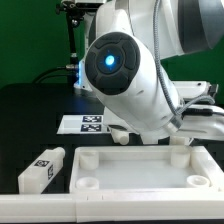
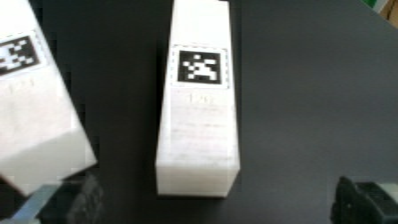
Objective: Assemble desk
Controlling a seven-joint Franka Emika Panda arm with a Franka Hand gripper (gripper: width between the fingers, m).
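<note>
The tabletop [image 1: 140, 172] lies flat on the black counter [image 1: 30, 110]. Its raised rim makes it look like a shallow tray. Inside the rim are round sockets [image 1: 86, 184], one at each corner that can be seen, and the floor between them is plain white.

One leg [image 1: 42, 168] lies on its side just beside the tabletop, off its corner on the exterior view's left, with its tag facing up. The marker board [image 1: 85, 124] lies beyond the tabletop's far edge. The arm [image 1: 125, 70] leans over that same edge and hides the jaws in the exterior view.

In the wrist view the jaws are spread wide and grip nothing. The two dark fingertips [image 2: 63, 200] stand well apart. A centre leg [image 2: 199, 100] lies lengthwise on the counter with its tag up. Its near end just reaches the line between the fingertips, and bare counter shows on both sides, so neither tip touches it. A side leg [image 2: 36, 110], also tagged, lies near the centre leg at a slight angle to it, apart from it. I cannot tell how these two legs sit relative to the tabletop.
</note>
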